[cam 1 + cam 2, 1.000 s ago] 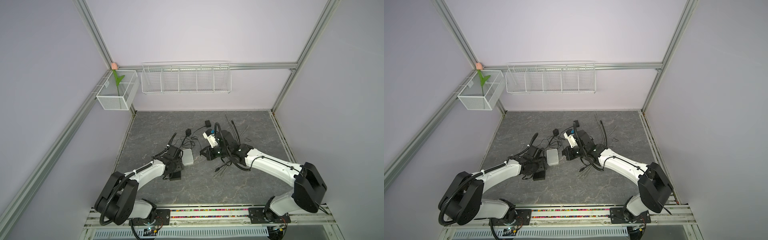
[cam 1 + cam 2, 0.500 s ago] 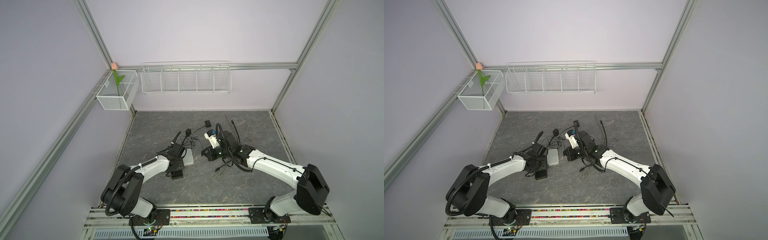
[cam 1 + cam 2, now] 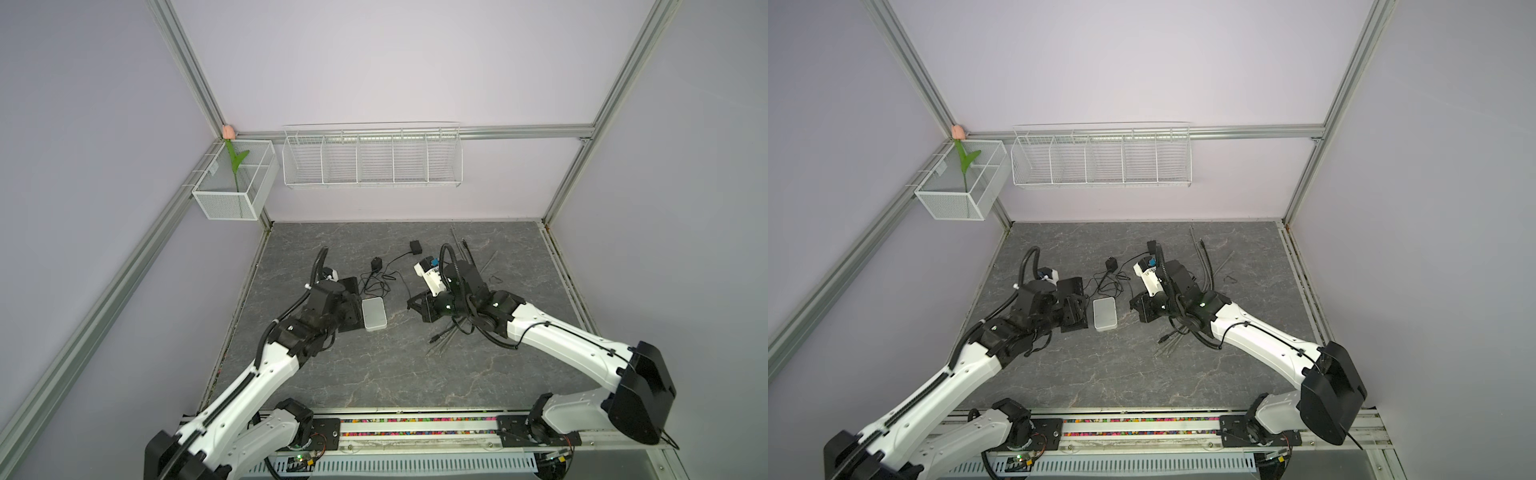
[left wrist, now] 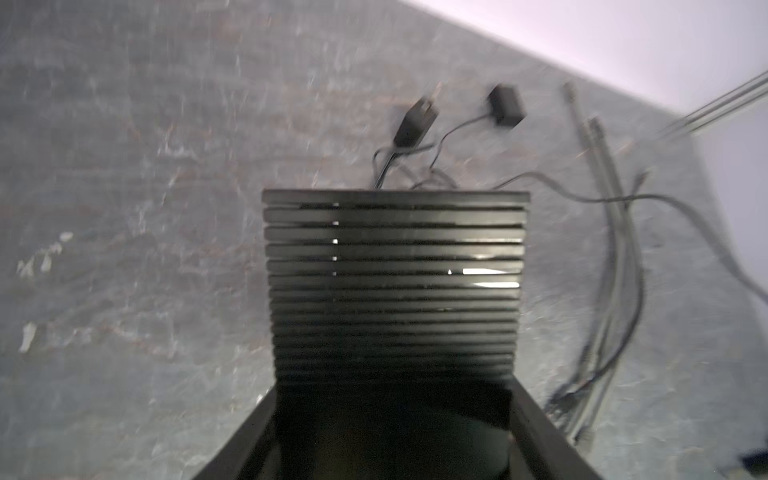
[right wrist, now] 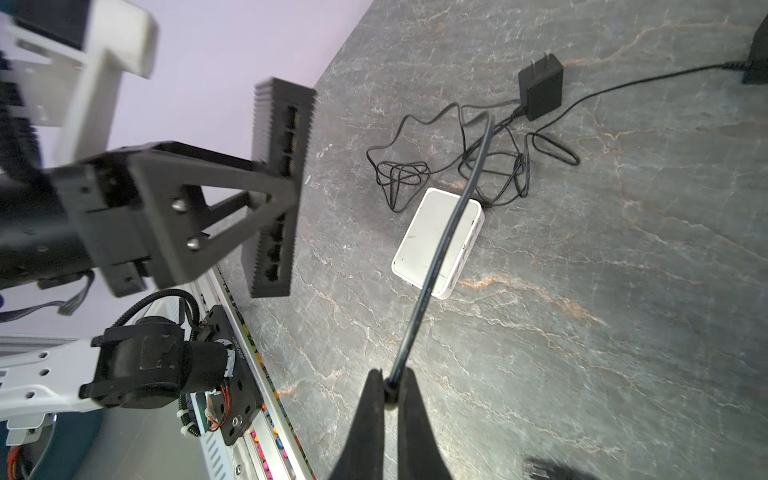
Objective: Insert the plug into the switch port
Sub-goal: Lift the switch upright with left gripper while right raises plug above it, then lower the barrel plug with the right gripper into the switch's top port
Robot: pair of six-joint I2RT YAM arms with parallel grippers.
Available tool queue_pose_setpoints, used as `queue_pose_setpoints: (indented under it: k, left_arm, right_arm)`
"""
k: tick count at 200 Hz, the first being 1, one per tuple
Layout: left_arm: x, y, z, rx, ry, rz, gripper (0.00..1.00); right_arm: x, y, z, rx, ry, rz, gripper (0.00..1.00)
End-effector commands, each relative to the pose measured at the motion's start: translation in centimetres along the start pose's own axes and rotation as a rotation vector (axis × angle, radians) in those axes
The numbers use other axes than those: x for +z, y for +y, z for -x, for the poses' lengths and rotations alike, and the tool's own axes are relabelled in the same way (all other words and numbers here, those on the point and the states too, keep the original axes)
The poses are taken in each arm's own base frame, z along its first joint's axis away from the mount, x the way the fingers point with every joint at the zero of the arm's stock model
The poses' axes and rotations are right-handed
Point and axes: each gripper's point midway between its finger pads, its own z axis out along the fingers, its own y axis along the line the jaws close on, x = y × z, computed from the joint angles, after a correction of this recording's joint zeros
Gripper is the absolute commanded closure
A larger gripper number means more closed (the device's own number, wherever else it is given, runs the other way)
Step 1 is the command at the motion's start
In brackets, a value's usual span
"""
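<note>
Currently left hand (image 5: 270, 195) grips black network switch (image 5: 259, 266) aloft; right hand (image 5: 390, 390) pinches cable (image 5: 440, 249) at its plug (image 5: 489, 122) end. Risks: floppy cable bends, plug misses port (image 5: 291, 118); switch slips.

The adapter (image 4: 413, 122) beyond the switch (image 4: 395, 282) looks blurred.

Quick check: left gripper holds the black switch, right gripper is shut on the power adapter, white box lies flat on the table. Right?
Not quite. The right gripper is shut on a black cable, not the power adapter, which lies free on the table, as the right wrist view shows. The left gripper does hold the black switch, and the white box lies flat.
</note>
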Motion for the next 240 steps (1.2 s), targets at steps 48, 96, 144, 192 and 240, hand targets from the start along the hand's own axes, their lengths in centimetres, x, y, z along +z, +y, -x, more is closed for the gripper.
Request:
queue_pose_setpoints:
  k: [48, 96, 144, 192, 240]
  left_arm:
    - [-4.3, -4.7, 2.9, 0.056, -0.354, -0.397, 1.0]
    - [-5.9, -7.8, 2.4, 0.172, -0.461, -0.584, 1.0]
    - [-6.9, -11.7, -1.3, 0.444, -0.487, -0.74, 1.0]
    - [-7.3, -12.6, -4.4, 0.52, -0.489, -0.841, 1.0]
    - [-8.0, -12.9, -7.6, 0.56, -0.45, -0.98, 1.0]
  right_arm:
    - [-4.9, 2.8, 2.6, -0.092, -0.14, 0.063, 0.93]
    - [-7.2, 5.1, 4.4, -0.15, -0.216, 0.136, 0.93]
    - [-7.2, 5.6, 6.2, -0.175, -0.233, 0.126, 0.93]
    - [-8.3, 6.8, 7.4, -0.228, -0.268, 0.155, 0.93]
    - [-8.8, 9.5, 5.3, -0.296, -0.3, 0.271, 0.93]
